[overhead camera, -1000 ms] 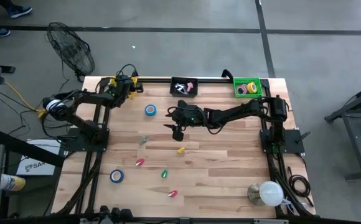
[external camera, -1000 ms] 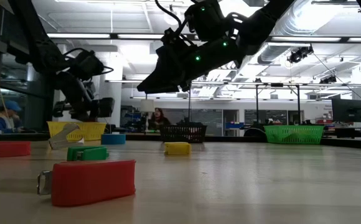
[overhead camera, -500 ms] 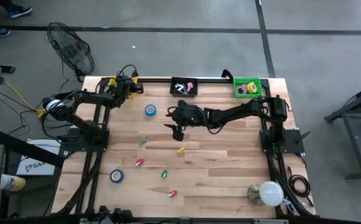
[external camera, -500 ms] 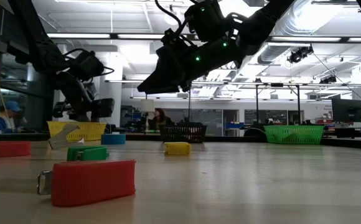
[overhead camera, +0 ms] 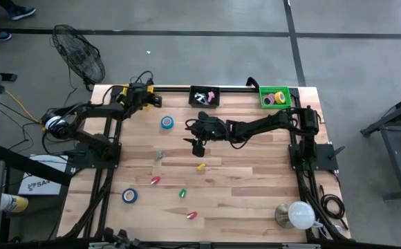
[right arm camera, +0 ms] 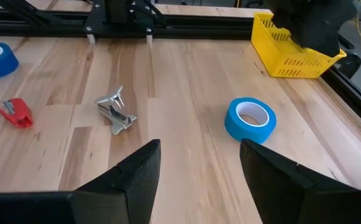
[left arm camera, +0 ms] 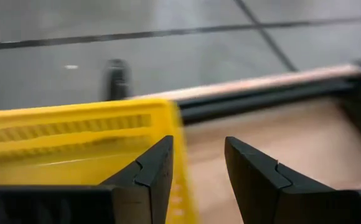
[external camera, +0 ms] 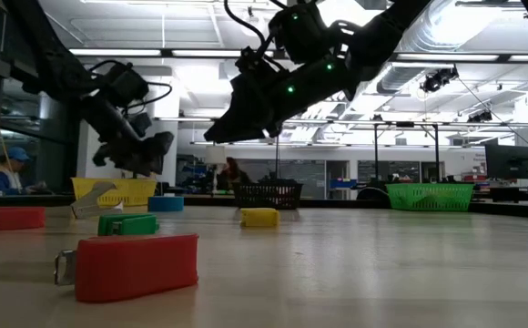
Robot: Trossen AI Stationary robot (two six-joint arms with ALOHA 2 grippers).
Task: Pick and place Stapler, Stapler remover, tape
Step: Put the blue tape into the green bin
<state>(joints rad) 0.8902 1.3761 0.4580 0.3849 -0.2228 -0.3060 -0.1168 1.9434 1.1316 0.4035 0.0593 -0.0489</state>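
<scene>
Two blue tape rolls lie flat on the table, one [overhead camera: 166,122] near the far edge, also in the right wrist view [right arm camera: 250,118], and one [overhead camera: 130,196] near the left front. A metal staple remover [overhead camera: 160,155] lies between them. Small staplers rest on the wood: yellow [overhead camera: 200,166], red [overhead camera: 155,180], green [overhead camera: 182,193], red [overhead camera: 191,216]. My left gripper [overhead camera: 148,99] hangs open at the right edge of the yellow basket [left arm camera: 75,143]. My right gripper [overhead camera: 198,146] hovers open above mid-table, right of the staple remover [right arm camera: 115,109].
A black basket [overhead camera: 204,97] and a green basket [overhead camera: 275,97] holding tape rolls stand along the far edge, right of the yellow basket [overhead camera: 126,91]. A round white lamp [overhead camera: 297,214] sits at the near right corner. Bare wood lies right of the staplers.
My left gripper has moved a little toward the table's right, from over the yellow basket to its right edge, and has tipped. The right arm and the objects on the table have kept still.
</scene>
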